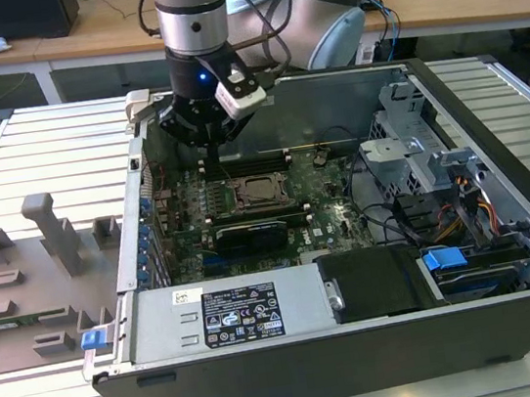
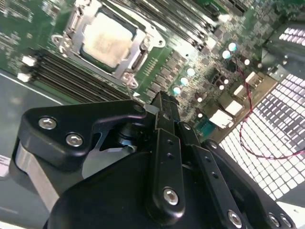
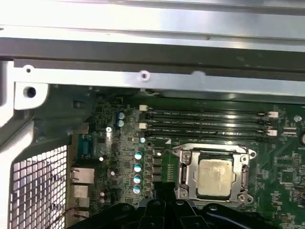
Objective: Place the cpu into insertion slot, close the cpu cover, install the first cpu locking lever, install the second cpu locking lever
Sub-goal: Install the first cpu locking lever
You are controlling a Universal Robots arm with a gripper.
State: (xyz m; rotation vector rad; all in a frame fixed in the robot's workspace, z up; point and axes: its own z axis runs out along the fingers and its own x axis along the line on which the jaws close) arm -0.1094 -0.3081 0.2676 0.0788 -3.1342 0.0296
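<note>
The cpu (image 1: 260,191) lies flat in the middle of the green motherboard (image 1: 329,199), its silver-grey top facing up; both wrist views show it (image 2: 107,38) (image 3: 216,177). The silvery cpu cover (image 3: 187,168) (image 2: 139,46) lies down around it as a frame, with a thin metal lever (image 3: 214,147) along one side. The insertion slot is hidden beneath the chip and cover. My gripper (image 1: 216,144) hangs above the board, behind the cpu toward the case's back wall. Its black fingers (image 2: 163,102) are shut together with nothing between them, clear of the cover.
Several long black memory slots (image 3: 205,121) run beside the socket. The open grey computer case (image 1: 297,352) holds a drive cage (image 1: 417,152), loose cables (image 1: 396,215) and a black box (image 1: 371,282). A grey fixture tray (image 1: 30,281) lies at the exterior view's left.
</note>
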